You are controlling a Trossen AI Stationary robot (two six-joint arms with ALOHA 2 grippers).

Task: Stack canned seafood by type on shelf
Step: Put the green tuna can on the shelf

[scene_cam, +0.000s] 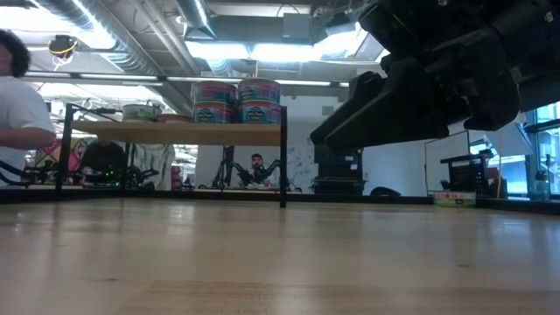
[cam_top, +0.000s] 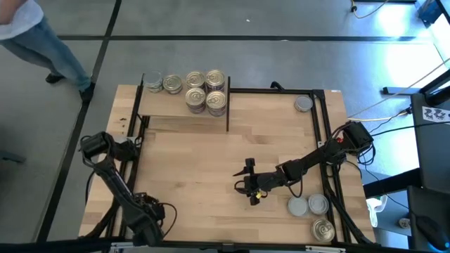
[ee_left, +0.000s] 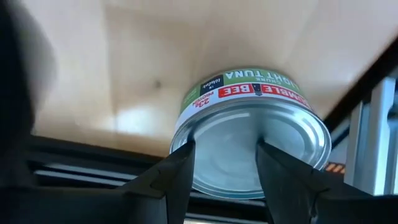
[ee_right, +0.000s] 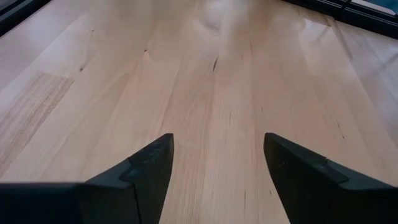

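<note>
the left claw (ee_left: pixel 221 165), at the table's left edge, is clamped on a tuna can (ee_left: pixel 252 134), likely bound for the shelf (cam_top: pixel 181 105). the right claw (ee_right: pixel 217 168) hangs spread and empty over the middle of the table.

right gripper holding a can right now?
No. In the right wrist view the right gripper stands open over bare tabletop, with nothing between its fingers.

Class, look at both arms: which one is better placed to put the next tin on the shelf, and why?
Probably the left. The left gripper already grips a tuna tin. The right gripper is open and empty over bare table.
</note>
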